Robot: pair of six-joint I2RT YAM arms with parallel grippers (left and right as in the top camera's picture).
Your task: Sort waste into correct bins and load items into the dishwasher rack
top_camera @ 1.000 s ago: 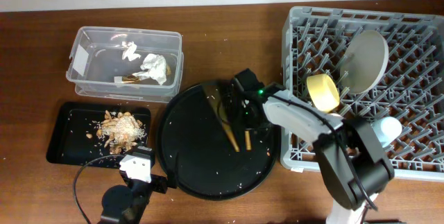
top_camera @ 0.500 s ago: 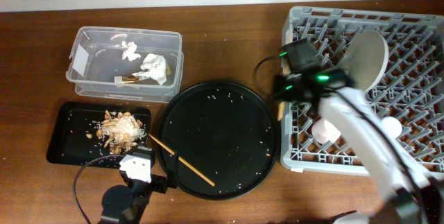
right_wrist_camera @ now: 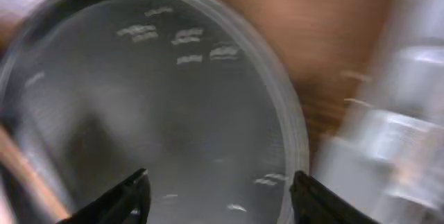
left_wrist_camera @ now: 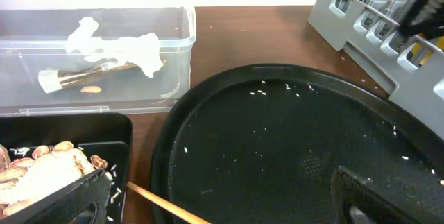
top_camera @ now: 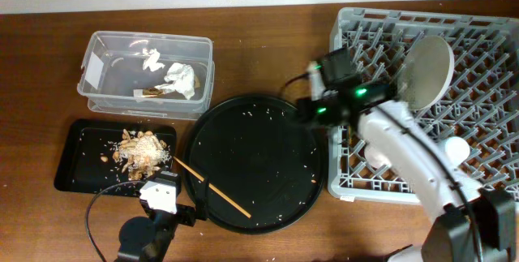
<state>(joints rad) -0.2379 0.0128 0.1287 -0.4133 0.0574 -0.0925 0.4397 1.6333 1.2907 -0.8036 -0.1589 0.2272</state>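
We see one chopstick [top_camera: 212,187] lying slantwise on the lower left of the round tray [top_camera: 255,205]. Its upper end pokes past the rim toward the black tray [top_camera: 77,169]. In the left wrist view the same stick [left_wrist_camera: 166,209] runs off the bottom edge.

The scraps [top_camera: 139,150] are heaped in the black tray. The tub [top_camera: 109,51] just behind it holds the napkin [top_camera: 180,79], torn into pieces, and the wrapper [top_camera: 151,92].

In the rack [top_camera: 486,51] the plate [top_camera: 428,71] stands on edge between the pegs. A cup [top_camera: 375,155] sits near the rack's left front, half under the right arm, and another cup [top_camera: 456,147] sits further right. We cannot make out the bowl.

The right gripper [top_camera: 308,109] hangs over the round tray's upper right rim, just beside the rack's left wall. Its wrist view is badly blurred, yet we can see the fingers [right_wrist_camera: 118,197] spread wide with nothing between them, and only the grain-flecked tray below.

The left gripper [left_wrist_camera: 222,182] is low at the table's front edge, beside the round tray's lower left. Its jaws are also wide apart and empty, and it faces across the tray toward the tub and the rack's corner.

Stray rice grains [left_wrist_camera: 262,91] dot the round tray.
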